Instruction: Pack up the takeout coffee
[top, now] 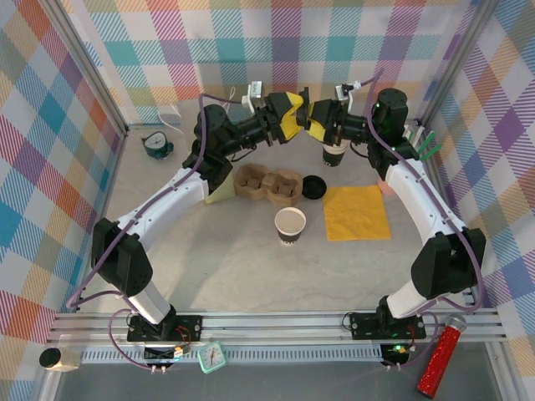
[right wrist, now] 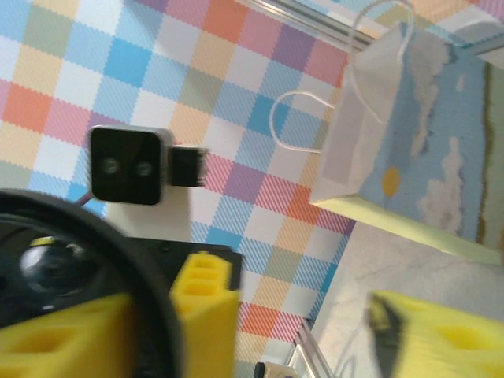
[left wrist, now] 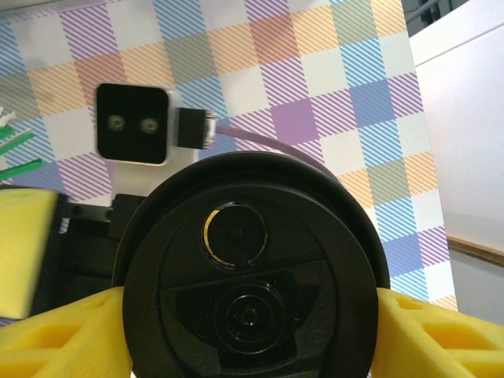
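We see the left gripper (left wrist: 252,319) clamping just the lid of the takeout coffee (left wrist: 250,260), without the cup; the right gripper (right wrist: 315,331), blurred, gapes wide, holding nothing.

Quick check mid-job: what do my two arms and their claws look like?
The left arm and right arm have white links, bulky black joints and purple cables. The left claw and right claw have blocky yellow fingers with cut-out cells.

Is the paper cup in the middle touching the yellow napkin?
Apart. The top view shows a strip of bare table between the open cup and the yellow napkin.
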### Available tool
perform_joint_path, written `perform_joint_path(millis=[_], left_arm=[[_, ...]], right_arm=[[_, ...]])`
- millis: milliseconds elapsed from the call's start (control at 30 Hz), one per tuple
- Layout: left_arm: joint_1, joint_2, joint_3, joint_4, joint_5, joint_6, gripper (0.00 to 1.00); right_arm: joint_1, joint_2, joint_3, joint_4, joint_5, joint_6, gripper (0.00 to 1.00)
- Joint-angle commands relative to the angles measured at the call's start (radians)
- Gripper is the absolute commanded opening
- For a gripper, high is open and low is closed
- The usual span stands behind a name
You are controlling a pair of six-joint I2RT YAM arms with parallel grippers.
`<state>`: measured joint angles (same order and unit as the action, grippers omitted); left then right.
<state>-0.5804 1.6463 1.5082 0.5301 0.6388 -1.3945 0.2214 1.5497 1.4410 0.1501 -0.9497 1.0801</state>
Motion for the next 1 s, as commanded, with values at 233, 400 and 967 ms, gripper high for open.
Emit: perform_joint_path(millis=[233,400,967], left_arm=[[-0.015,-0.115,0.027,-0.548,-0.074,0.433,0.69],[-0.051,-0.147,0.070,-0.927,-0.234,0.685,0.69],[-0.354,-0.019,0.129,-1.444,-0.788,1.066,0.71]], right_arm=[[-0.117,-0.178,-0.089,-0.313,0.134,-0.222,0.99],[-0.127,-0.253,-0.089,-0.550,0.276,-0.395,0.99],[-0.123,-0.408,-0.222,-0.838,0.408,-0.621,0.99]])
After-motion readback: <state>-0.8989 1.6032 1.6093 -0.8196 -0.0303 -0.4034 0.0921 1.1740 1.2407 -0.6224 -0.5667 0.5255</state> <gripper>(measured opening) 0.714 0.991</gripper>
